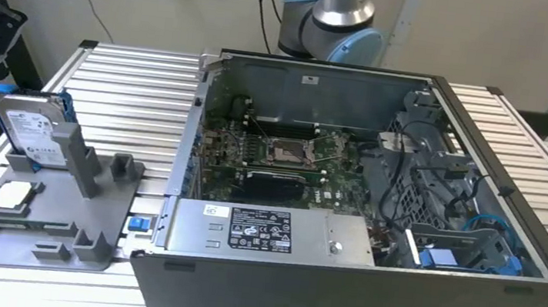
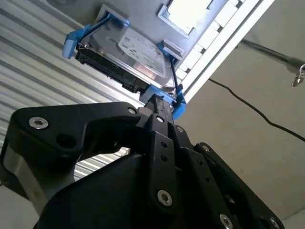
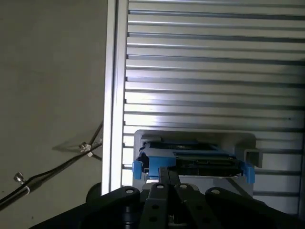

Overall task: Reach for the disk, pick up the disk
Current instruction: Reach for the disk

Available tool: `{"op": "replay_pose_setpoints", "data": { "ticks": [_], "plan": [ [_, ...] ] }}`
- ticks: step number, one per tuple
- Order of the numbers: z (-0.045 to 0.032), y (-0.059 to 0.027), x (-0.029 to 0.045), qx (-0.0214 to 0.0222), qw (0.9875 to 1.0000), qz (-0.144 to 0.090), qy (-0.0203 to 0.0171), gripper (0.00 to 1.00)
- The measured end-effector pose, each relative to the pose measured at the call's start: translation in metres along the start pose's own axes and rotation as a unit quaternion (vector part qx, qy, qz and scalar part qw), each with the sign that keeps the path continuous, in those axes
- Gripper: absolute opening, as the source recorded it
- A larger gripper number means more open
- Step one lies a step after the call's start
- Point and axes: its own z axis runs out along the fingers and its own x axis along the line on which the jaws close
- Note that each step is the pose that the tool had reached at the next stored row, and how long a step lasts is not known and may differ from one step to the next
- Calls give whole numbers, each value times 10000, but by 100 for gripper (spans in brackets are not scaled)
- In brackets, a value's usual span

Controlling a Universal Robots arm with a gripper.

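Black linkage of the end effector (image 2: 159,104) sits closest to the lens in the second wrist view. Its tip is right at a blue rail (image 2: 177,109) of the disk (image 2: 136,50). Touching or just shy, can't call it. It's clenched.

Disk stands on edge in the grey fixture (image 1: 78,193) at the exterior view's left, by the table (image 1: 138,76) edge. The open computer case (image 1: 342,285) is well apart to the exterior view's right. Disk looks seated in its slot, so my read is reach about done, pick not done.

For a clean grab:
- Tip looks off-centre along the upper edge, toward one rail end. Gripped there, the disk could swing, so go for the middle.
- Clamp the metal body, not plastic alone; the rails likely flex.
- Lift straight along the slot. Tilt could jam it on the fixture posts.

White-topped chip (image 1: 13,195) lies flat on the fixture's near part, apart from the disk.
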Motion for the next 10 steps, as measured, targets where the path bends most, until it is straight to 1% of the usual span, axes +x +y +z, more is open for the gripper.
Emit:
{"op": "replay_pose_setpoints", "data": {
  "ticks": [10],
  "plan": [
    [0, 0, 3, 0, 10000, -10, 0, 0]
  ]
}}
